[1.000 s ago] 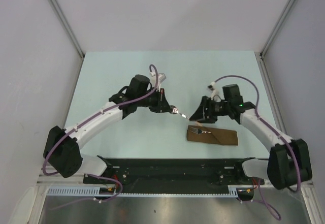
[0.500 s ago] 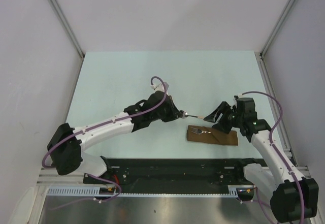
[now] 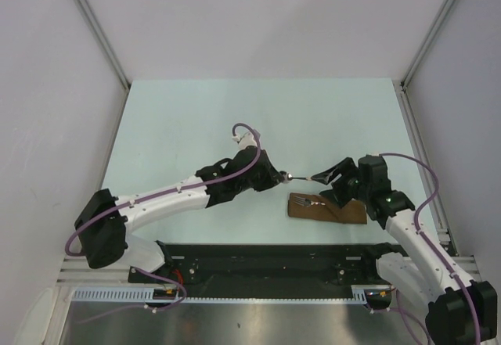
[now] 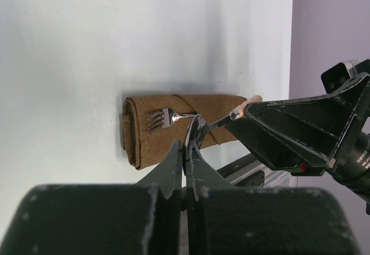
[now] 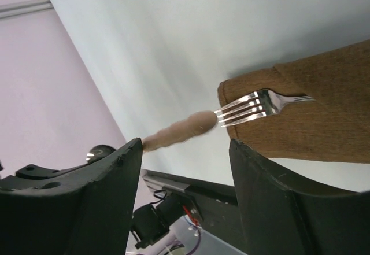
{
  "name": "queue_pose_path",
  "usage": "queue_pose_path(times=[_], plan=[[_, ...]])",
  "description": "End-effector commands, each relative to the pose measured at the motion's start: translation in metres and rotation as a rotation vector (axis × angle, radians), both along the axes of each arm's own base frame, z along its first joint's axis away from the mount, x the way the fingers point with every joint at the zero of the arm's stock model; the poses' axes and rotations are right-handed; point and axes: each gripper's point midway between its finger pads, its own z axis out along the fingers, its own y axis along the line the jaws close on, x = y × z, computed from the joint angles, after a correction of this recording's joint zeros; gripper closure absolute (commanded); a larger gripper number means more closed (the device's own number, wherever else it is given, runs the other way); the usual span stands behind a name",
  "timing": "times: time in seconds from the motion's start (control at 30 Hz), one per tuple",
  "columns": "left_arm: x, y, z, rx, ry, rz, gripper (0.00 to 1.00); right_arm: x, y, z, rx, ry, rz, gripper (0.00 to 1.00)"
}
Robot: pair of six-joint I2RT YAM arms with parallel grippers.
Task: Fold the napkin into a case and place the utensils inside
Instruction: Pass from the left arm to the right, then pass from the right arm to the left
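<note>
- The left gripper [image 4: 188, 144] is clamped tight on the bowl of the spoon [image 4: 198, 129], holding it in the air above the table [image 3: 196, 118].
- The spoon's tan handle runs right, into the gap of the right gripper [image 5: 185, 145].
- The right gripper's fingers [image 5: 92, 191] stand wide apart on either side of the handle and do not grip it.
- Just near of both grippers lies the case [image 3: 333, 209], a narrow folded brown strip flat on the table.
- The fork [image 5: 260, 106] sits tucked in the case, with its tines sticking out at the left end.
</note>
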Motion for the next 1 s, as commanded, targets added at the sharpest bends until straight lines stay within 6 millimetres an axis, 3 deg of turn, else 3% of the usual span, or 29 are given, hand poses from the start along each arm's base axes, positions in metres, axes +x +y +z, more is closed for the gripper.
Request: queue_pose_path(times=[0.0, 0.1, 0.2, 0.23, 0.37, 0.4, 0.43, 0.6, 0.97], plan=[[-0.003, -0.019, 0.013, -0.066, -0.018, -0.014, 1.0, 0.019, 0.007, 0.019, 0.067, -0.057, -0.088, 0.36], [-0.007, -0.022, 0.007, -0.065, -0.01, -0.034, 1.0, 0.023, 0.008, 0.02, 0.065, -0.038, -0.113, 0.44], [-0.011, -0.026, 0.007, -0.074, -0.012, -0.065, 1.0, 0.026, 0.011, 0.015, 0.085, -0.017, -0.12, 0.6], [-0.013, -0.027, 0.008, -0.081, -0.012, -0.073, 1.0, 0.025, 0.014, 0.013, 0.09, -0.007, -0.112, 0.72], [-0.017, -0.029, 0.012, -0.081, -0.027, -0.146, 1.0, 0.022, 0.012, 0.01, 0.08, 0.008, -0.114, 0.96], [-0.019, -0.029, 0.012, -0.067, -0.039, -0.193, 0.97, 0.021, 0.009, 0.008, 0.065, 0.011, -0.112, 0.98], [-0.014, -0.027, 0.011, -0.069, -0.024, -0.219, 0.81, 0.02, 0.006, 0.009, 0.065, 0.009, -0.116, 1.0], [-0.017, -0.015, 0.005, -0.101, -0.005, -0.295, 0.36, 0.01, 0.002, -0.004, 0.07, 0.041, -0.099, 1.0], [-0.034, -0.03, -0.015, -0.098, 0.135, -0.404, 0.51, 0.011, -0.005, -0.003, 0.108, 0.033, -0.144, 1.0]])
